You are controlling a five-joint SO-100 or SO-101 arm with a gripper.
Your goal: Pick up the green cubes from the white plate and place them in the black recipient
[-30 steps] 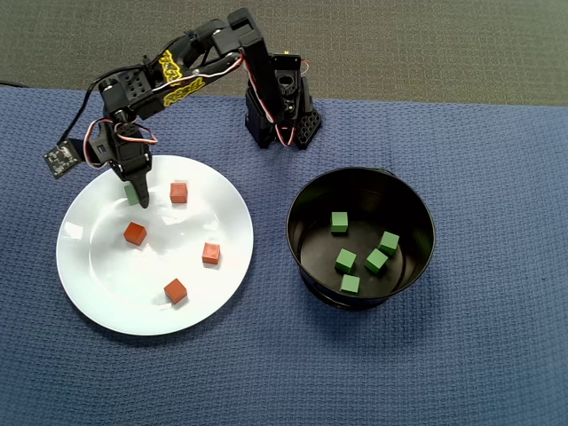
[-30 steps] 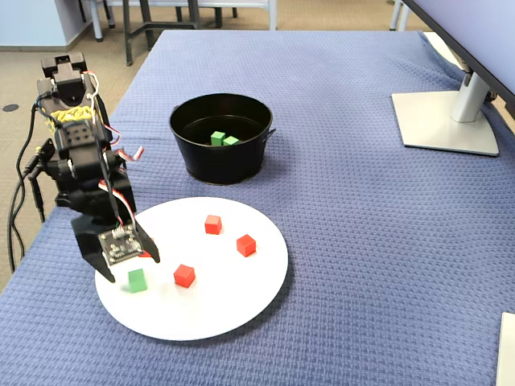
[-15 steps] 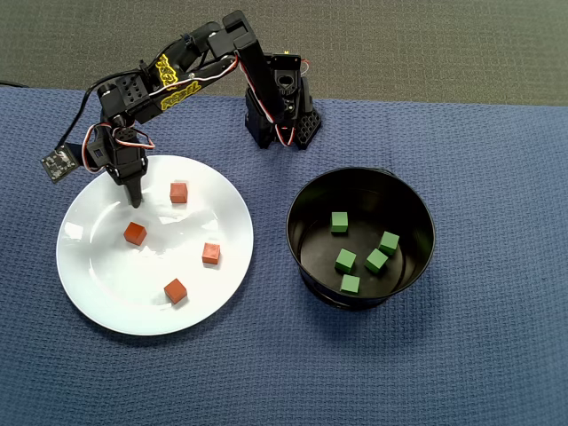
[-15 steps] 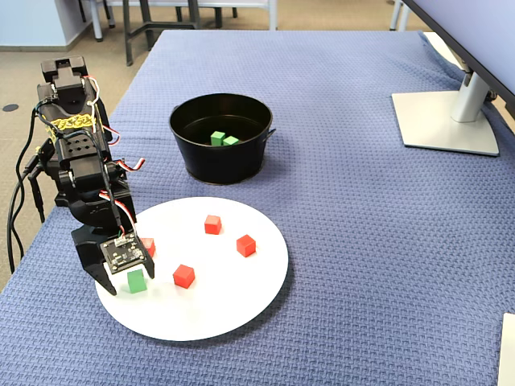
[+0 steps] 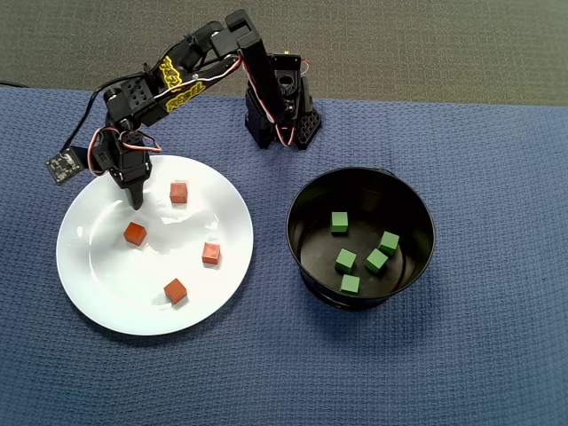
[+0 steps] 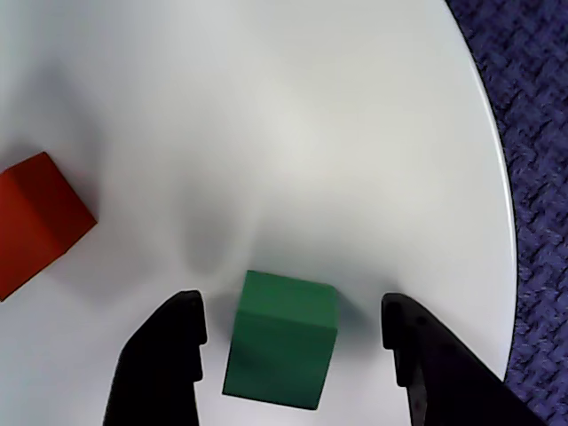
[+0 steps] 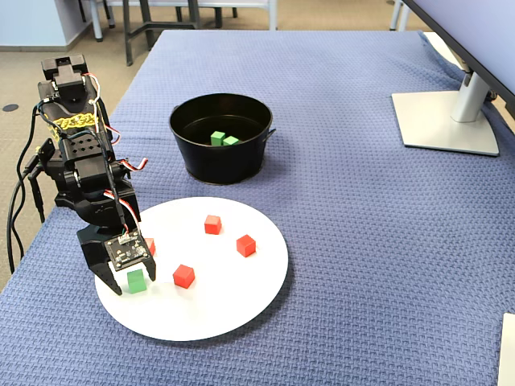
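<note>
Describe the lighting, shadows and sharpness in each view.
Overhead view: even light, sharp, with soft reflections on the white plate. Wrist view: the green cube between the open end effector casts a soft grey shadow; the plate is nearly blown out. Fixed view: sharp, and the black recipient has a glossy inside.

six green cubes [image 6: 282, 337], four red cubes [image 5: 135, 233]

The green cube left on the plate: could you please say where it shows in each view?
Overhead view: hidden under the tool, upper left of the plate.
Wrist view: bottom centre, green cube between the open fingers.
Fixed view: lower left.
Shared landmark: the plate.
</note>
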